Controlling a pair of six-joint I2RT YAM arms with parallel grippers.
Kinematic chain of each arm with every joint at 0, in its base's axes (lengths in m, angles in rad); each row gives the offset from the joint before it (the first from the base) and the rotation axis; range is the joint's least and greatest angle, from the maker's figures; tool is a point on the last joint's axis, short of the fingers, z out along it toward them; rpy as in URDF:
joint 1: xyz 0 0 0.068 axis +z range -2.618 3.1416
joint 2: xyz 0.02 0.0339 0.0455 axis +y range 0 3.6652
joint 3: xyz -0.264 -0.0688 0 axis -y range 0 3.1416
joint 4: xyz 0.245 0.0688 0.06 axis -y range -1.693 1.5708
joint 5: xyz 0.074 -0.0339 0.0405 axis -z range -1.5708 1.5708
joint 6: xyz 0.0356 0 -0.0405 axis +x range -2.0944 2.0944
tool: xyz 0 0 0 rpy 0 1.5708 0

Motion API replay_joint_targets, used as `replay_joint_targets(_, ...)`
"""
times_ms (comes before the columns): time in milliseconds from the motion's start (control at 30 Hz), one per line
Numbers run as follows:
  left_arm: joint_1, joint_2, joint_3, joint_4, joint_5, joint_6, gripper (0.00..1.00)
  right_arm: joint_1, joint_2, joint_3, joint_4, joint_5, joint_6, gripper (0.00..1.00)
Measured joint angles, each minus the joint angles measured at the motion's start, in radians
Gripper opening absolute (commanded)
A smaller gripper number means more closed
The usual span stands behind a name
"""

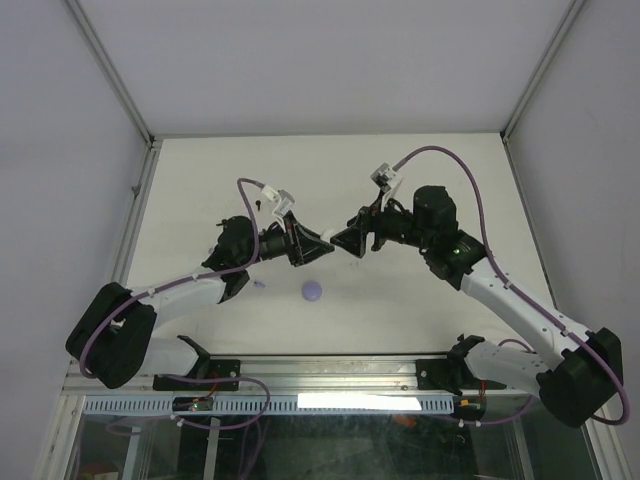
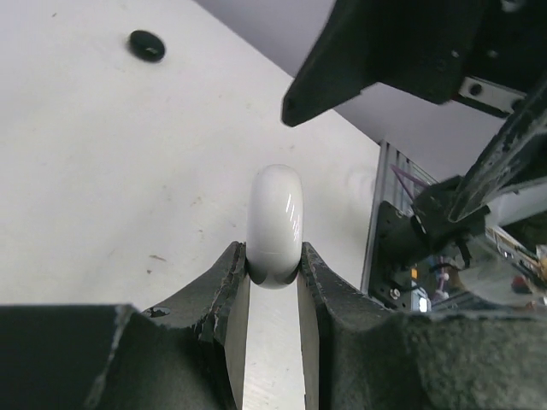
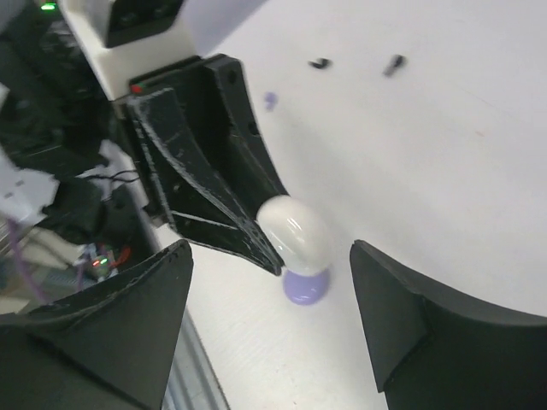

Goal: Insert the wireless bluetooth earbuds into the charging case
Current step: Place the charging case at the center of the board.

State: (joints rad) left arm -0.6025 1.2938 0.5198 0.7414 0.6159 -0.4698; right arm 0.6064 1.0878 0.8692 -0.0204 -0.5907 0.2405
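My left gripper (image 2: 273, 256) is shut on a white rounded charging case (image 2: 274, 224), closed, held on edge above the table. In the top view the left gripper (image 1: 321, 244) and right gripper (image 1: 351, 241) meet tip to tip at mid-table, the white case (image 1: 327, 237) between them. My right gripper (image 3: 269, 249) is open and empty, its fingers either side of the white case (image 3: 295, 232) without touching it. A lavender case (image 3: 305, 286) lies on the table below (image 1: 312, 291). A tiny lavender earbud (image 3: 270, 100) and two black earbuds (image 3: 320, 63) (image 3: 394, 63) lie farther off.
A black round case (image 2: 147, 44) lies on the table beyond the left gripper. The lavender earbud (image 1: 260, 285) lies near the left arm. Metal frame rails (image 1: 135, 215) edge the white table on both sides, and a rail with cables runs along the near edge (image 1: 330, 370).
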Motion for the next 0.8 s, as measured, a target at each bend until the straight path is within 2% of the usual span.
replay_joint_targets(133, 0.0, 0.085, 0.087, -0.108, -0.063, -0.033, 0.0, 0.0, -0.013, -0.006, -0.079, 0.222, 0.024, 0.84)
replay_joint_targets(300, 0.0, 0.251, 0.217, -0.225, -0.146, -0.078, 0.01, 0.0, -0.061, -0.092, -0.115, 0.438, 0.09, 0.99)
replay_joint_targets(567, 0.001, 0.551, 0.428, -0.352, -0.187, -0.144, 0.06, 0.0, -0.311, -0.333, -0.051, 0.642, 0.107, 0.99)
replay_joint_targets(800, 0.001, 0.785, 0.637, -0.417, -0.206, -0.179, 0.14, 0.0, -0.386, -0.365, -0.047, 0.711, 0.101, 0.99)
